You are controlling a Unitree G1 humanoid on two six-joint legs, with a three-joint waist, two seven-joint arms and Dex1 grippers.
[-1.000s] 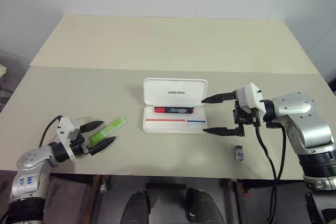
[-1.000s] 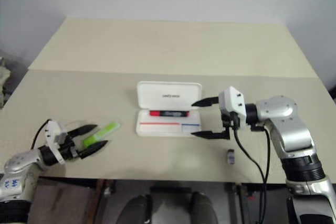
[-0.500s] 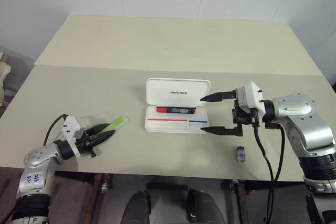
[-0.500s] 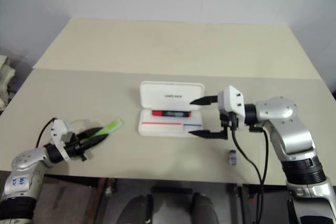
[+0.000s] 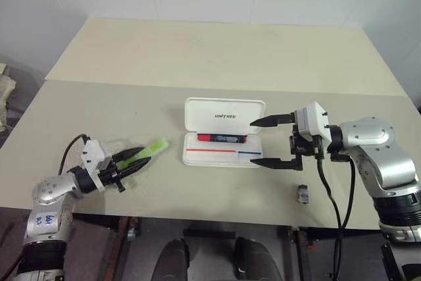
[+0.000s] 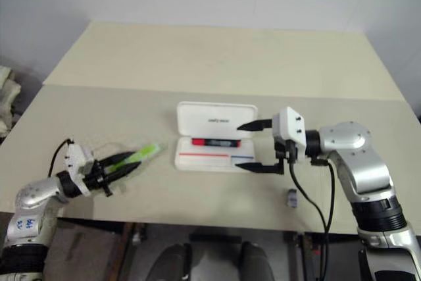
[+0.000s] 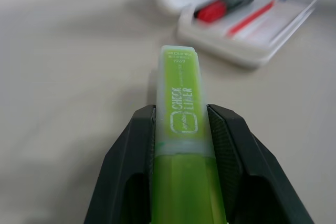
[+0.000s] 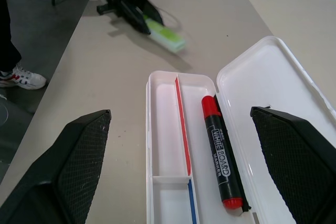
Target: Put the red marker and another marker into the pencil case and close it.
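The broad beige table carries everything here, two pale slabs with a seam running across between them. At its middle sits the flat white hard-plastic pencil case, lid thrown back and standing open with small dark lettering on it, a red and a blue stripe across the inner tray. And there's the red marker, red cap and black barrel, lying flat inside the case along the hinge side, right against the raised lid. Over on the right, the right gripper hangs just beside the case's end, its two black fingers spread wide, one by the lid, one by the tray's front corner, nothing between them. On the left, well apart from the case, the left gripper has its fingers pinched narrow on the stubby lime-green highlighter marker; the wrist camera shows both black fingers pressed flat on its sides, the green end jutting out toward the case. Smallest of all, a little dark grey block lies near the table's front edge, below the right gripper.
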